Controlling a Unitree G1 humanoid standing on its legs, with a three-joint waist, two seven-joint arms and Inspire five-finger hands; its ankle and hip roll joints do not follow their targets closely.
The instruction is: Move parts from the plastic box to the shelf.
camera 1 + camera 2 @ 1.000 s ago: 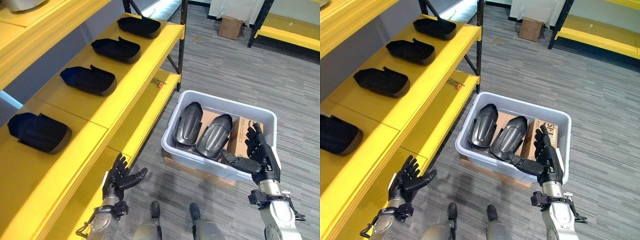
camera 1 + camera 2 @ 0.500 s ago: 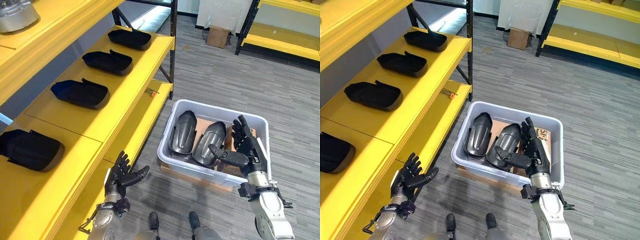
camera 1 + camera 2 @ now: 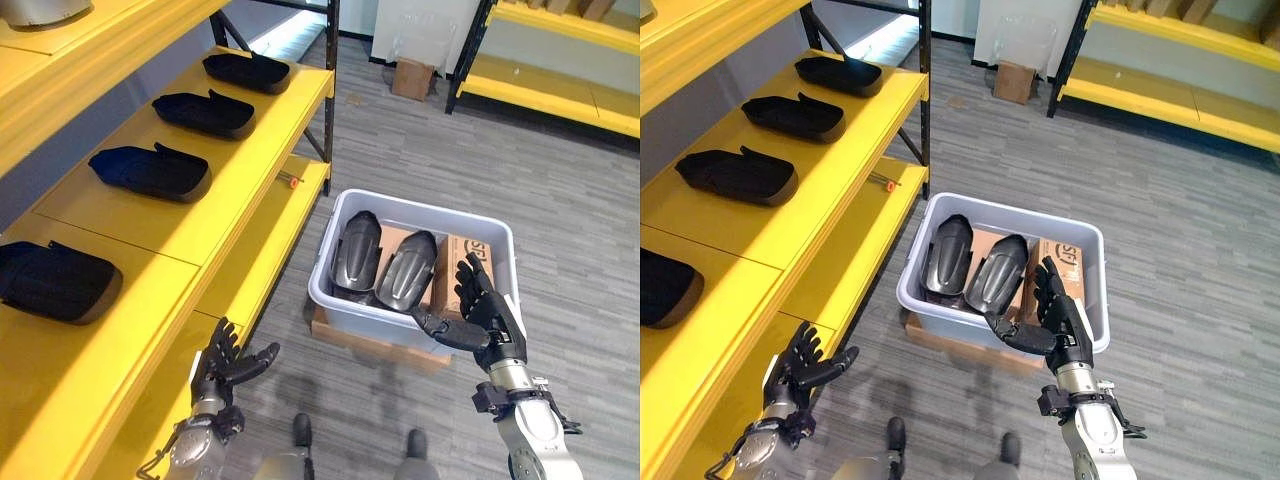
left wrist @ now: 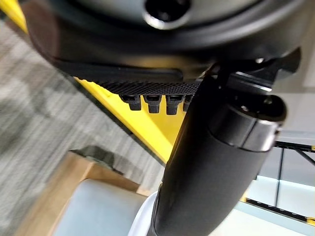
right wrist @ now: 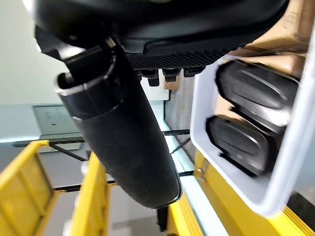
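Evidently no grasp is under way: the right hand (image 3: pixel 487 312), fingers spread and empty, is held over the near rim of the pale grey plastic box (image 3: pixel 372 322), so neither of the two dark curved shell parts (image 3: pixel 403 275) is in its grasp.

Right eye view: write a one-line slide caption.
Open right hand over the plastic box holding two dark parts; four sit on the shelf.

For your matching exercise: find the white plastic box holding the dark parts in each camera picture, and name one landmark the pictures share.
Left eye view: plastic box right of centre, on a cardboard box beside the yellow shelf.
Right eye view: box near centre.
Left wrist view: a pale curved rim, probably the box, past the left hand.
Right wrist view: box wall, two dark parts inside.
Shared landmark: the yellow shelf.
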